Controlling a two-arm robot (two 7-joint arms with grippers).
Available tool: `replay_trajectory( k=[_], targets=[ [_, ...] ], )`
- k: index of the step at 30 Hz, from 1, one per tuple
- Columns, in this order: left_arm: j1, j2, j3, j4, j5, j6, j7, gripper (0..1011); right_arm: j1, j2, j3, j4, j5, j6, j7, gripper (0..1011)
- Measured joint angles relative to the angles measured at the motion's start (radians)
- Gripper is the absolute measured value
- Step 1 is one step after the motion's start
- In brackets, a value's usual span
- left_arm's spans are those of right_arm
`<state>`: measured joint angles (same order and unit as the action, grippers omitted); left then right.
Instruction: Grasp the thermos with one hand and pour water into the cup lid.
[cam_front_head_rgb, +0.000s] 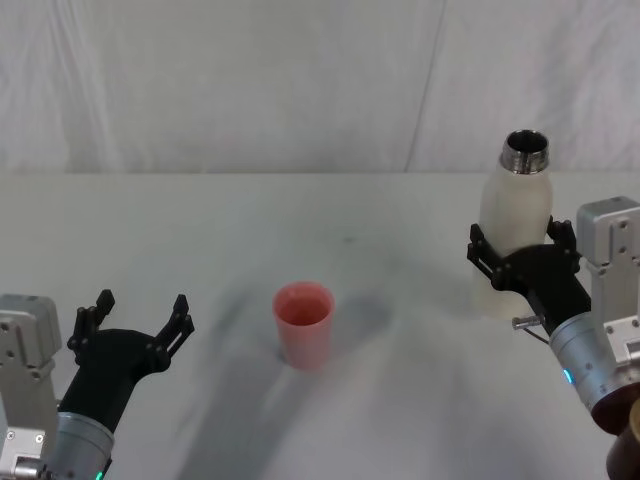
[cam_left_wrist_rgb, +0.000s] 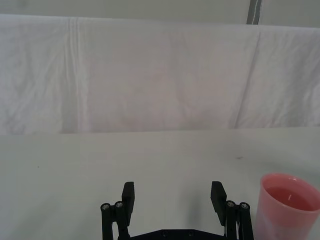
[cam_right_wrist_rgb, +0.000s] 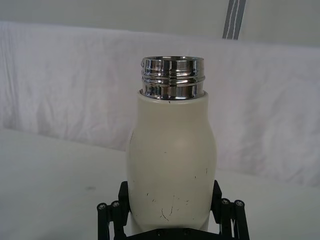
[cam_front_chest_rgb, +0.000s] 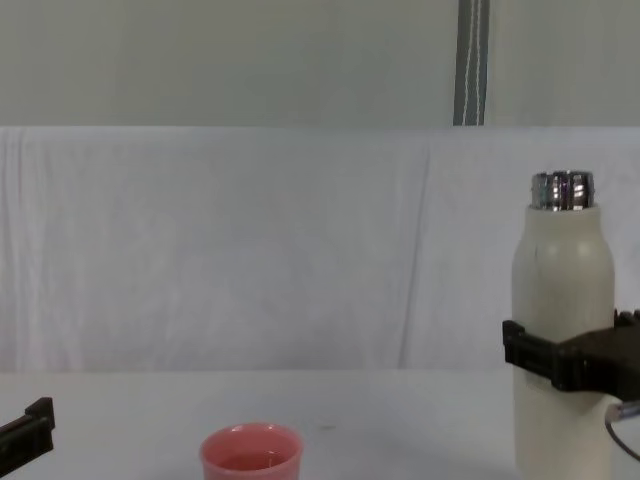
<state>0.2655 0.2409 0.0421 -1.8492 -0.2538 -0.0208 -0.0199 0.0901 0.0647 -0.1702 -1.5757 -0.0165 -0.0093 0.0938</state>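
**Gripping mid-body, spill risk ahead**

Clamping the tall cream-white steel-necked thermos (cam_front_head_rgb: 512, 225) at its mid-body, the right gripper (cam_front_head_rgb: 522, 258) holds it upright at the bench's (cam_front_head_rgb: 200, 240) right side, well apart from the small pink cup lid (cam_front_head_rgb: 303, 322). Tipping from there could overshoot that narrow rim. The lid possibly holds liquid already. The left gripper (cam_front_head_rgb: 140, 315) rests idle, jaws apart.

Head looks down, chest level across the table (cam_front_head_rgb: 200, 230) — wrists close; all face the backdrop (cam_front_chest_rgb: 250, 250).
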Motion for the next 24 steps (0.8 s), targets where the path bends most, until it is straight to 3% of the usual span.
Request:
replay_trajectory(
  k=[8, 18, 24],
  targets=[
    [0.0, 0.0, 0.0, 0.0, 0.0, 0.0, 0.0, 1001, 0.005, 0.018, -0.009, -0.024, -0.046, 0.013, -0.005, 951],
    [0.0, 0.0, 0.0, 0.0, 0.0, 0.0, 0.0, 1001, 0.035, 0.081, -0.085, -0.05, -0.237, 0.031, -0.016, 951],
    [0.0, 0.0, 0.0, 0.0, 0.0, 0.0, 0.0, 1001, 0.055, 0.097, -0.119, -0.057, -0.31, 0.034, -0.01, 951]
  ],
)
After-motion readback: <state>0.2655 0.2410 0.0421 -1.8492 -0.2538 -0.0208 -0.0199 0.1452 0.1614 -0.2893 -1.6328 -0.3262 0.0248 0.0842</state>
